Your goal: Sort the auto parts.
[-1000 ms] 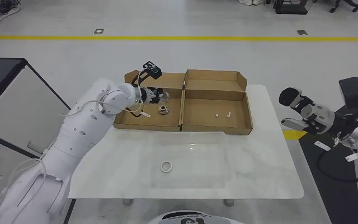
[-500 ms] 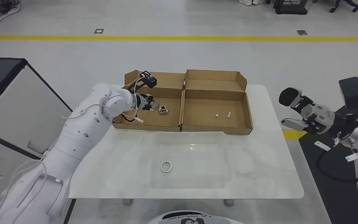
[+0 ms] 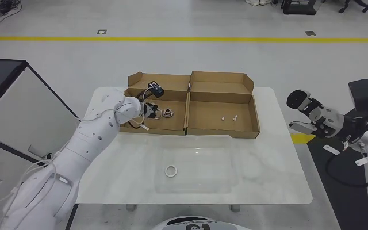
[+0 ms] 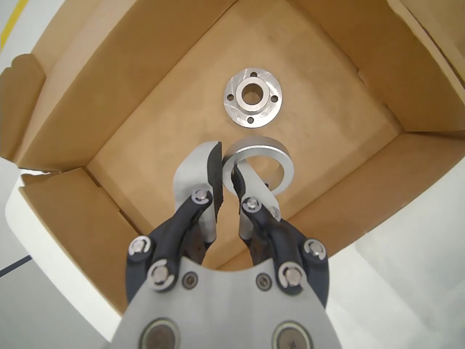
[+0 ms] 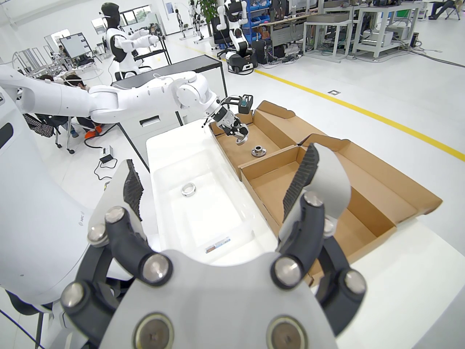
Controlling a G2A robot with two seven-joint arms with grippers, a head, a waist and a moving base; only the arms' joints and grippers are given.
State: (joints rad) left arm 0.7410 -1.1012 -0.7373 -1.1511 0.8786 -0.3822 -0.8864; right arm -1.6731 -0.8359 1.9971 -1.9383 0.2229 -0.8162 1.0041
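left gripper [image 4: 228,179] pinches the ring [image 4: 281,163] by its wall, one finger through the bore, over the left box [image 4: 308,74] floor, just beside the flanged hub [image 4: 263,108] | right gripper [image 5: 220,159] gapes wide, off the table's right | advice: lower onto bare cardboard, clear of the hub, then release

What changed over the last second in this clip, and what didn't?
The left gripper, pinching the metal ring, shifted toward the near side of the left box. The flange, the second ring in the clear tray and the open right gripper stayed put.
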